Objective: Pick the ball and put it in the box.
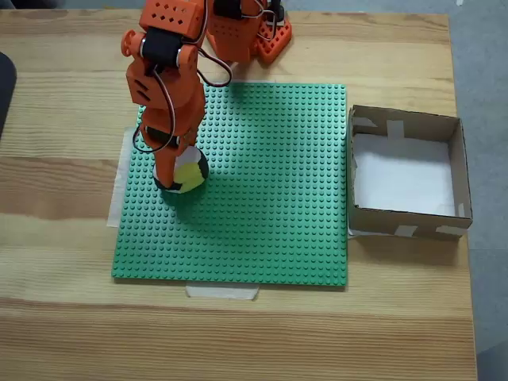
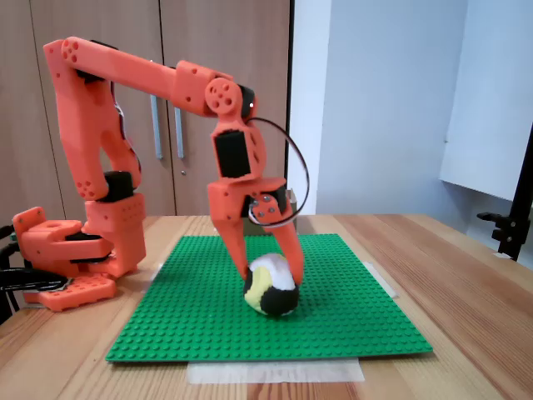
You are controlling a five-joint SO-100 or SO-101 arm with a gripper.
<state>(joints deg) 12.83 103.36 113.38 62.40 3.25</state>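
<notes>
**Gripper Closing Around the Ball on the Baseplate**

My gripper pointed straight down over the green studded baseplate, and its two orange fingers straddled the ball, one on each side and touching it. I was closing my fingers around the ball, which sat on the baseplate surface. In the fixed view from above, the ball lay near the baseplate's left edge, about midway between its far and near edges, and my gripper covered part of it. Its white, yellow and black patches were visible.

The cardboard box stood on the wooden tabletop just beside the baseplate's right edge, at the tabletop's right edge. Its white floor was bare, and pale tape strips marked its corners. The ball was well apart from the box.

My arm's base stood at the far edge of the tabletop, beyond the baseplate's far edge. A strip of tape held the baseplate's near edge to the tabletop.
</notes>
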